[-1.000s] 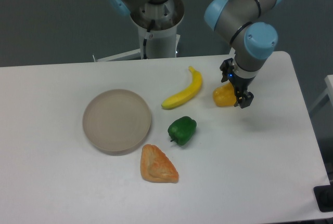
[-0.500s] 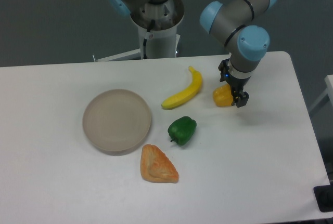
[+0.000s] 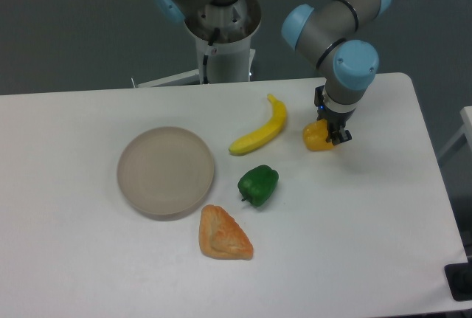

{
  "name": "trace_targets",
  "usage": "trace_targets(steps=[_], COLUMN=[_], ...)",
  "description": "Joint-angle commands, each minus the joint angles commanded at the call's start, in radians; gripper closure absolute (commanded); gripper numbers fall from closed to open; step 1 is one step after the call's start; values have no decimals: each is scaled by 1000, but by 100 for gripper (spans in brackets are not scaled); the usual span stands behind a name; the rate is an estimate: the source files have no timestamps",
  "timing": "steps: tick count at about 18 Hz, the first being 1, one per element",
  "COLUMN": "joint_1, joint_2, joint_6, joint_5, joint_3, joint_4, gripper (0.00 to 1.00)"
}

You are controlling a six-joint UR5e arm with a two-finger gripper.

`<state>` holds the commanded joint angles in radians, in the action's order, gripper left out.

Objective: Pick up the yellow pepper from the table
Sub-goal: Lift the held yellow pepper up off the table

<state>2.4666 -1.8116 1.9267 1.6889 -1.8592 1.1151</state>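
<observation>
Yellow-orange, glossy, plastic-looking: the yellow pepper (image 3: pixel 316 137), item one, lies on the table (image 3: pixel 369 207) toward its far right, just right of the banana's upper tip. We judge it light, stiff and hollow, with a slick lumpy skin that could squirt out of a pinch set too high on the shoulders; the widest part of the body, across two opposite lobes, looks the safest hold.

Gripper (image 3: pixel 333 132): lowered over the pepper's right side, dark fingers pointing down and overlapping its edge. From this angle we cannot tell whether the jaws are parted around the pepper or already pressed on it; it seems at least one finger sits just beside or against it.

Other entries:
- banana (image 3: pixel 262 129), long, curved, lying diagonally, its upper end near the pepper but apart from it; closest neighbour, and the one a finger on the pepper's left side might brush.
- green pepper (image 3: pixel 258 184), in front of the banana, well clear of the gripper.
- round plate (image 3: pixel 166 173), greyish-tan, left of centre.
- triangular pastry (image 3: pixel 223 234), orange-tan, nearest the front edge.

We judge nothing stands between gripper and pepper; the space to the pepper's right and front is open tabletop.
</observation>
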Motion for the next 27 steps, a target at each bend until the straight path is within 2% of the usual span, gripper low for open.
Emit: trace_targets(steps=[4, 8, 10, 16, 20, 22, 27], joint_1=[2, -5, -26, -66, -95, -101, -101], joint_2=[20, 28, -3, -95, -141, -153, -153], joint_6=[-40, -141, -214, -340, -350, -348, -334], joint_5=[-2, -15, -49, -138, -155, -152, -146], joint_3=[50, 164, 263, 406, 511, 529, 523], joint_4=[21, 112, 150, 166, 245, 265, 268], gripper=[76, 76, 76, 76, 76, 76, 78])
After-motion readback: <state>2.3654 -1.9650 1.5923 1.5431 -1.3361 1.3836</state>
